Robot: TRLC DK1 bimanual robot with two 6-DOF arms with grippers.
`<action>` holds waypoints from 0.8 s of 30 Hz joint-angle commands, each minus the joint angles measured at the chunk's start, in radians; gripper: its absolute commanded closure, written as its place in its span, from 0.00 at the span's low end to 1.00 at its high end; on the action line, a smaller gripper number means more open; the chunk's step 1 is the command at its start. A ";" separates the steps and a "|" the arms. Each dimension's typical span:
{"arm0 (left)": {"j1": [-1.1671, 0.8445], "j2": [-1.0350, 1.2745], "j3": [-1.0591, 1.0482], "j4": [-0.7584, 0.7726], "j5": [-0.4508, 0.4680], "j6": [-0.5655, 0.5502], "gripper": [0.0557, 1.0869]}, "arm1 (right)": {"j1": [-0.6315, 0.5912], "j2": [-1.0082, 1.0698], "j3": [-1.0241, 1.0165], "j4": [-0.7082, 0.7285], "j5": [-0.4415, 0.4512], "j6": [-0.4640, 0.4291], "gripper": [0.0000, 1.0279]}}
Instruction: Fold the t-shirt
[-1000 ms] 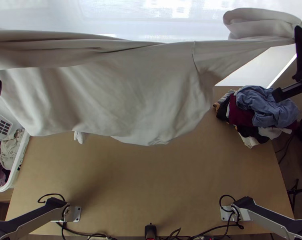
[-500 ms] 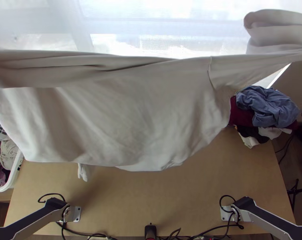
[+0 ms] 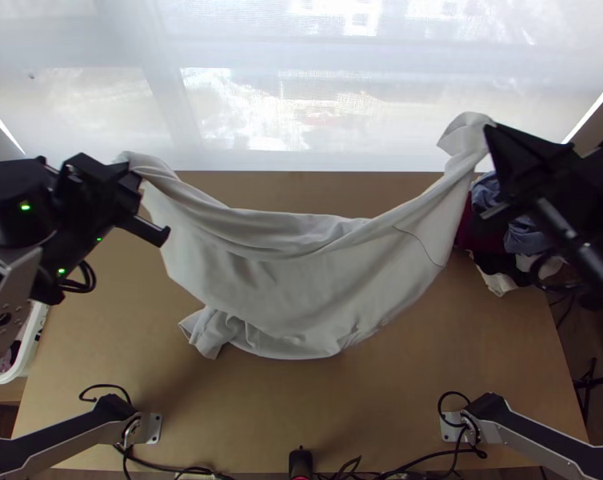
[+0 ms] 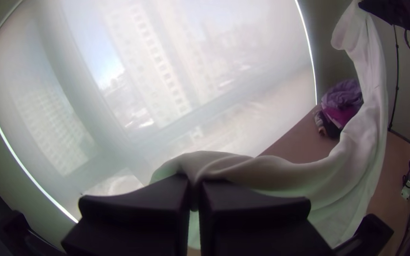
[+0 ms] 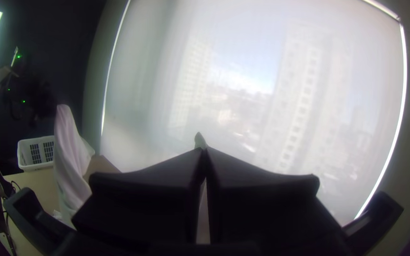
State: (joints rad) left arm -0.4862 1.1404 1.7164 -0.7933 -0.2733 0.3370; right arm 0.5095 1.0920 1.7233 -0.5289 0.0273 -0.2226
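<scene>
In the top view the white t-shirt (image 3: 301, 288) hangs between both grippers, sagging in the middle, its lower left part bunched low over the table. The left gripper (image 3: 133, 178) holds one upper end of it at the left; the right gripper (image 3: 493, 138) holds the other upper end at the right. In the left wrist view the left gripper (image 4: 194, 189) is shut on the shirt (image 4: 342, 166), which stretches from it across to the other arm's gripper. In the right wrist view the right gripper (image 5: 204, 156) is shut on a bit of cloth, and more shirt (image 5: 69, 166) hangs farther off.
A pile of clothes (image 3: 501, 272) lies at the table's right edge, partly behind the right arm. A white basket (image 3: 31, 336) stands at the left edge. A window with a pale blind (image 3: 301, 96) rises behind the wooden table (image 3: 285, 416).
Both grippers have come into the top view. The shirt looks smaller, lower and more slack there, its top edge sagging, and its lower left part has bunched.
</scene>
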 commanded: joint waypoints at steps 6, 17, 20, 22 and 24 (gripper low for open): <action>0.204 0.239 -0.396 0.413 0.149 -0.047 0.96 | -0.118 0.348 -0.232 0.400 0.000 -0.014 0.98; 0.379 0.614 -0.322 0.671 0.174 -0.039 0.96 | -0.204 0.735 -0.087 0.526 0.013 -0.061 0.97; 0.396 0.664 -0.299 0.686 0.174 -0.050 0.96 | -0.200 0.776 -0.076 0.520 0.019 -0.060 0.97; 0.402 0.680 -0.294 0.689 0.174 -0.049 0.96 | -0.186 0.781 -0.088 0.512 0.019 -0.060 0.97; 0.405 0.696 -0.291 0.698 0.174 -0.047 0.96 | -0.167 0.781 -0.108 0.503 0.020 -0.061 0.95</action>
State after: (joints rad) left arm -0.1246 1.7290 1.3998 -0.1436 -0.1040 0.2947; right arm 0.3260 1.7916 1.6188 -0.0292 0.0380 -0.2775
